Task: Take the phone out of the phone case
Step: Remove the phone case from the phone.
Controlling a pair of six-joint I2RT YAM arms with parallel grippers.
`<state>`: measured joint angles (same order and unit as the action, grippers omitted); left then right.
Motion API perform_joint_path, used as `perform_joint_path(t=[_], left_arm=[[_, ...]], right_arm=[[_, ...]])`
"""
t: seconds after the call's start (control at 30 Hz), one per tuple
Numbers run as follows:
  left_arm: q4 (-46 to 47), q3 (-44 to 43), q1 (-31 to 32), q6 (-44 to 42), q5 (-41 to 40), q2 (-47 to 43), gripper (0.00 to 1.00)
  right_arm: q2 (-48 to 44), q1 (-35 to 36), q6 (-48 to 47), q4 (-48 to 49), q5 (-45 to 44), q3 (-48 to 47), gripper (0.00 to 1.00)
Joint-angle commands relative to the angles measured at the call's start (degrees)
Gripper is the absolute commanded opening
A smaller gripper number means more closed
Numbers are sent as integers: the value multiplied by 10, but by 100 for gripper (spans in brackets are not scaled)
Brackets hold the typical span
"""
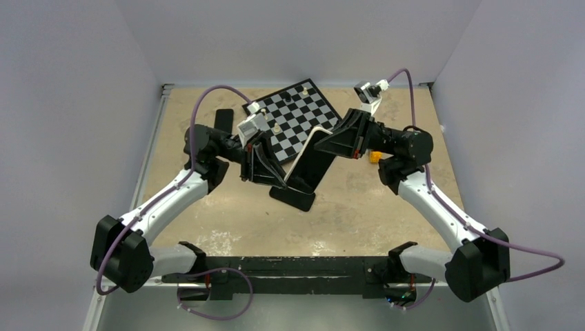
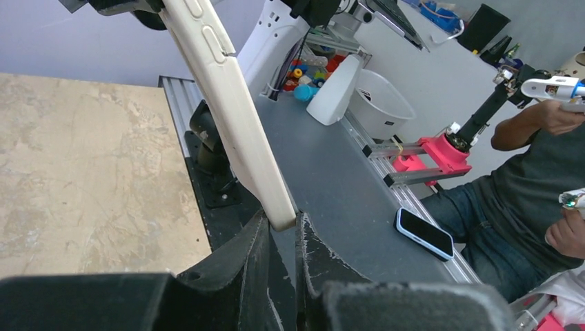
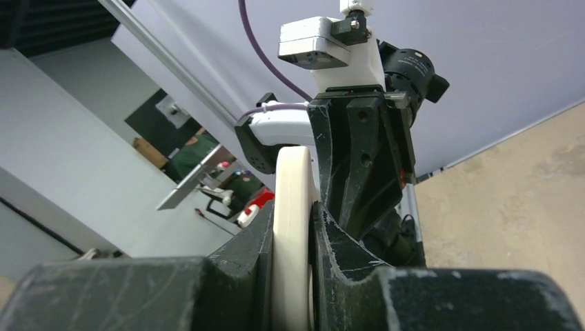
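Above your mottled tan table (image 1: 359,207), both arms hold the phone (image 2: 234,117) in mid-air near the middle: the left gripper (image 1: 276,178) pinches its lower corner, and the right gripper (image 1: 324,146) clamps its smooth, cream-white rounded rim. The matte black thing seen past its near end lies on the table, well below it.

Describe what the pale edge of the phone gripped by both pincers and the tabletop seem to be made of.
The phone, at its edge: matte off-white, moulded button bumps, no glint; likely plastic or rubbery silicone. The tabletop: beige, mottled, worn patches; perhaps laminate or coated board, hard to say.
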<state>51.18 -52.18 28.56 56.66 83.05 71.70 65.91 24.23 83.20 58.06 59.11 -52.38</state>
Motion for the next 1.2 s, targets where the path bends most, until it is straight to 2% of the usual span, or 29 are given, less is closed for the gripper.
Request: perform_joint_path(t=[0.0,0.07,0.23,0.37,0.47,0.53,0.57,0.63,0.73,0.77,0.87,0.9,1.0,1.17], left_arm=[[-92,0,-31,-120,-93,21,0],[-156,-3,-32,-178,-103,10,0],[-137,-2,-32,-183,-87,5,0],[-193,-22,-32,-222,-101,5,0],[-338,-49,-32,-269,-179,-1,0],[-518,-83,-29,-321,-296,-9,0],[-584,-96,-29,-328,-348,-17,4],[-642,-78,-29,-329,-404,-52,29],[-645,-14,-29,-324,-448,-163,52],[-653,-1,-29,-322,-455,-195,55],[-668,11,-28,-294,-428,-256,57],[-659,11,-28,-274,-396,-266,56],[-597,18,-22,-184,-343,-280,53],[-482,24,-8,-82,-346,-294,52]], right_arm=[[-17,35,259,235,-33,-20,0],[-17,36,262,231,-35,-18,0],[-19,37,263,230,-35,-1,0],[-22,37,243,207,-29,5,0],[-32,37,190,148,-28,0,0],[-43,36,119,60,-33,-14,0],[-51,36,62,-4,-38,-30,0],[-66,35,-66,-178,-64,-67,0],[-72,30,-202,-333,-120,-113,0],[-70,28,-218,-356,-134,-121,0],[-58,28,-232,-367,-158,-127,0],[-51,28,-226,-355,-160,-126,0],[-29,28,-203,-316,-155,-115,0],[-24,28,-199,-313,-167,-108,0]])
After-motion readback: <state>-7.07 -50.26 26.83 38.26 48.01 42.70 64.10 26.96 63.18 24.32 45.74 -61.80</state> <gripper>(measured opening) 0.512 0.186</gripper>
